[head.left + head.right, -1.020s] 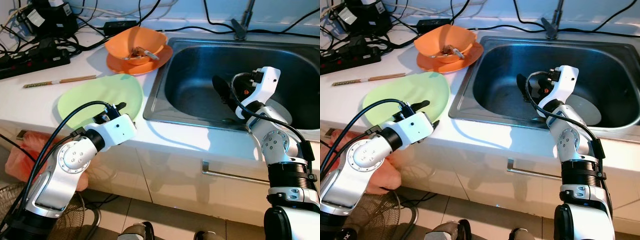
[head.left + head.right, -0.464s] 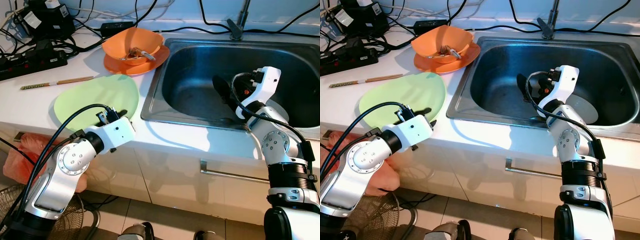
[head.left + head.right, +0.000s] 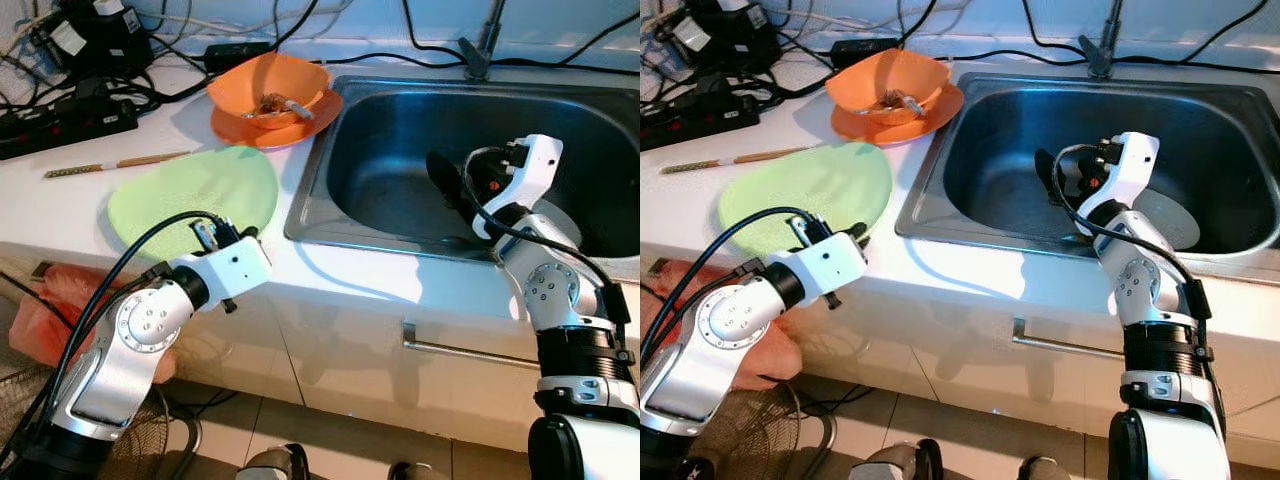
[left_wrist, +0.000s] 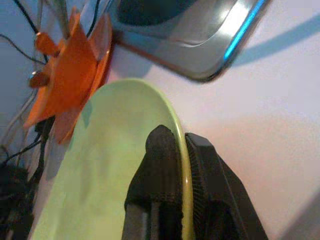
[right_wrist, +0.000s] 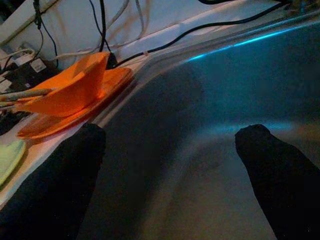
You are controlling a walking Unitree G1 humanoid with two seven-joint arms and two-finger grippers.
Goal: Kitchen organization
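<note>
A light green plate (image 3: 195, 190) lies on the white counter, left of the sink (image 3: 400, 150). My left gripper (image 3: 232, 236) is at the plate's near edge, shut on the rim; the left wrist view shows the green plate (image 4: 110, 165) clamped between the two black fingers (image 4: 160, 170). An orange bowl (image 3: 268, 85) with scraps and a utensil in it sits on an orange plate (image 3: 305, 122) behind the green one. My right gripper (image 3: 446, 182) hangs open inside the sink, with nothing between its fingers (image 5: 280, 170).
A pale dish (image 3: 562, 226) lies in the sink's right part. Chopsticks (image 3: 115, 163) lie left of the green plate. A power strip (image 3: 70, 115) and tangled cables crowd the back left. The faucet (image 3: 478, 50) stands behind the sink. A red bag (image 3: 40, 320) hangs from a cabinet handle.
My left gripper now pinches the green plate's near rim. The right arm has stayed put. The camera shifted slightly.
</note>
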